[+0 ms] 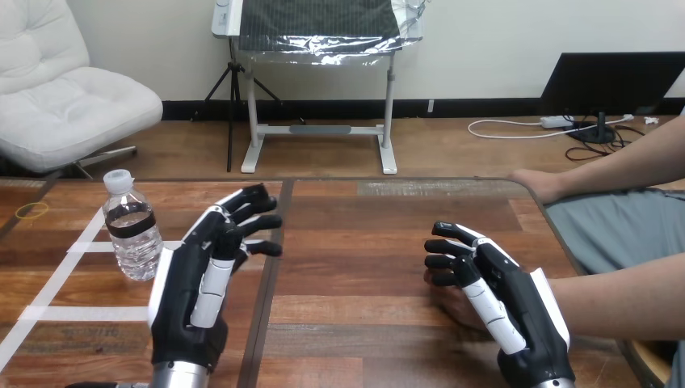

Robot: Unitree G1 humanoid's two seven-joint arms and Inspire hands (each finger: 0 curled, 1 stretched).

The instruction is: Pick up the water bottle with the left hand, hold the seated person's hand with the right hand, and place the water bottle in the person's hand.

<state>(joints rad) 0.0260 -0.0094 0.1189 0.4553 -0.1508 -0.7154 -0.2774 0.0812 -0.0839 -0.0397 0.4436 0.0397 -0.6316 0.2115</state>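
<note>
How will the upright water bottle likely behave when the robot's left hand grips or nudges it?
The water bottle stands tall and narrow, so a nudge near its top would probably tip it. Its round body may then roll. Its clear wall looks thin and smooth, so it might dent or slip under squeezing.

Clear plastic water bottle (134,246) at ten o'clock: white cap (118,181), black label band (131,224). Brown plank wooden table (363,242), white tape stripes (81,246) at eight o'clock.
</note>
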